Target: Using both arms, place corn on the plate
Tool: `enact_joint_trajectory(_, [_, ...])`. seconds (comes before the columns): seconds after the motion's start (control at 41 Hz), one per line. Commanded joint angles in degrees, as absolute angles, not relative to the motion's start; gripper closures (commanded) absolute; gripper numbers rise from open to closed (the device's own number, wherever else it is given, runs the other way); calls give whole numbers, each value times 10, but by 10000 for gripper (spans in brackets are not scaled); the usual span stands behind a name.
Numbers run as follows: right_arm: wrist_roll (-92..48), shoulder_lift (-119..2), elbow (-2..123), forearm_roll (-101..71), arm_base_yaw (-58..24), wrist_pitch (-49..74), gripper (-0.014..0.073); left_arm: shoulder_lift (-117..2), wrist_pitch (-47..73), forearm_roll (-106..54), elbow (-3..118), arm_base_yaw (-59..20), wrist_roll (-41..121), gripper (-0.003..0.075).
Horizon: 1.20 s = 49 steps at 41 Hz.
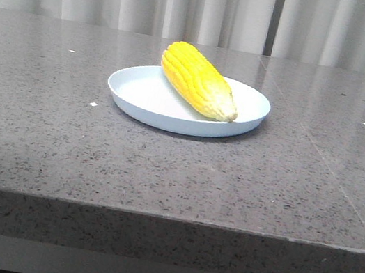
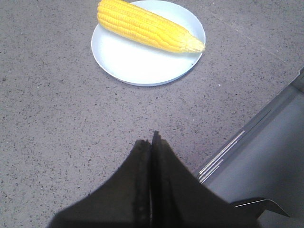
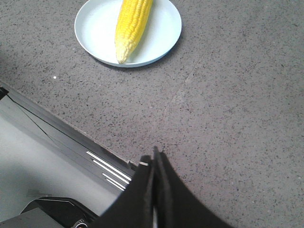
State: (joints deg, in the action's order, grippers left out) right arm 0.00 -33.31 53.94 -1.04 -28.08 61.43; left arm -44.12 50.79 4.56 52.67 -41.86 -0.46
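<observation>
The yellow corn lies across the pale blue-white plate on the grey stone table, its whitish tip toward the front right rim. It also shows in the left wrist view on the plate, and in the right wrist view on the plate. My left gripper is shut and empty, well back from the plate near the table's front edge. My right gripper is shut and empty, also back near the front edge. Neither gripper shows in the front view.
The grey speckled table ends in a thick front edge. A grey metal rail with bright stripes runs along that edge. White curtains hang behind the table.
</observation>
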Motion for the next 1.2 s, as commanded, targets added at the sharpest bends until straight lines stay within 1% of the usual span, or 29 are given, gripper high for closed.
enact_joint_trajectory(0.0, [-5,-335,551,-7,-280,579,680,-441,469,47,542,-422,-14,741])
enact_joint_trajectory(0.317, [-5,-335,551,-7,-280,579,680,-441,469,47,541,-422,-14,741])
enact_joint_trajectory(0.415, [-5,-335,551,-7,-280,579,680,-434,468,47,540,-394,-14,741])
enact_joint_trajectory(0.512, [-5,-335,551,-7,-280,579,680,-403,449,45,515,-338,-14,741])
enact_joint_trajectory(0.561, [-5,-335,551,-7,-280,579,680,-383,420,40,488,-305,-14,741])
enact_joint_trajectory(0.659, [-5,-335,551,-7,-280,579,680,-320,325,13,418,-247,-14,741])
enact_joint_trajectory(0.756, [-5,-335,551,-7,-280,579,680,-253,235,-9,320,-193,-14,741])
enact_joint_trajectory(1.0, [-5,-335,551,-7,-280,579,680,-107,19,-9,103,-92,-10,740])
enact_joint_trajectory(1.073, [-5,-335,551,-7,-280,579,680,-67,-10,0,62,-73,-10,741])
enact_joint_trajectory(1.171, [-5,-335,551,-7,-280,579,680,-29,-16,0,25,-43,-10,741])
